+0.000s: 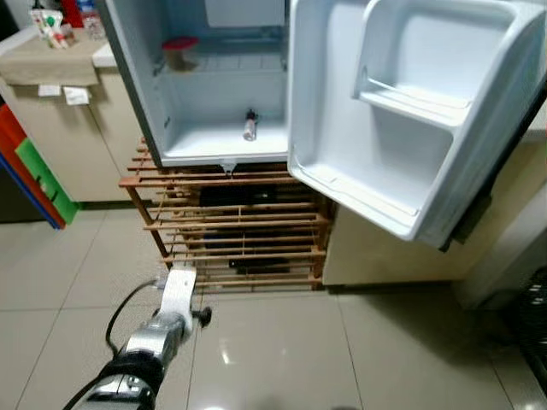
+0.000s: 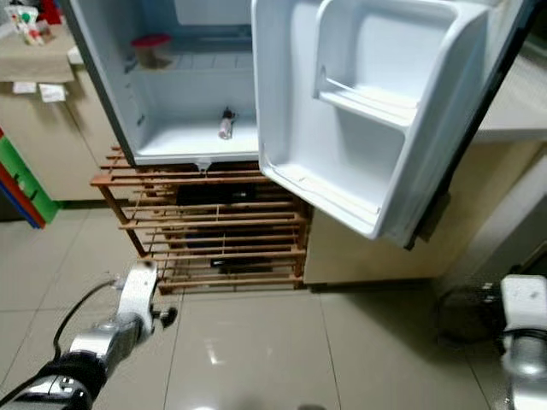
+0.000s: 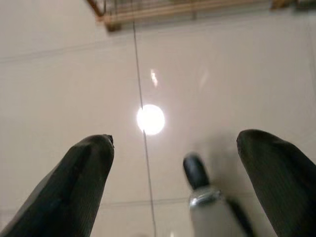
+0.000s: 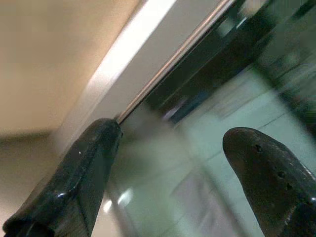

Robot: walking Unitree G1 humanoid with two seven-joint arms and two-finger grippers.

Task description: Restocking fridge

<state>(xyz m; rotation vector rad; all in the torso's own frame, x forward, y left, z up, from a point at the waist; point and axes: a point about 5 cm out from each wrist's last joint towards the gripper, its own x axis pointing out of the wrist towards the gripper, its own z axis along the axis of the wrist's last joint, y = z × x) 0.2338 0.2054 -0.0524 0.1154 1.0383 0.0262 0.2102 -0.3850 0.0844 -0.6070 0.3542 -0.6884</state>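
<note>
Both the left hand (image 3: 173, 182) and right hand (image 4: 168, 173) gape wide, empty.

Stands open: small fridge (image 1: 214, 102), white inside, set on top of a wooden slatted rack (image 1: 231, 222). On the fridge floor (image 1: 218, 141), near the middle, one small bottle (image 1: 249, 125), standing up. On the wire shelf (image 1: 231, 61) above, at its left end, a red-lidded container (image 1: 179, 51), upright. Under the rack, glossy beige tiled floor (image 1: 282, 350). Dark items on the rack's tiers, too shaded to tell.
</note>
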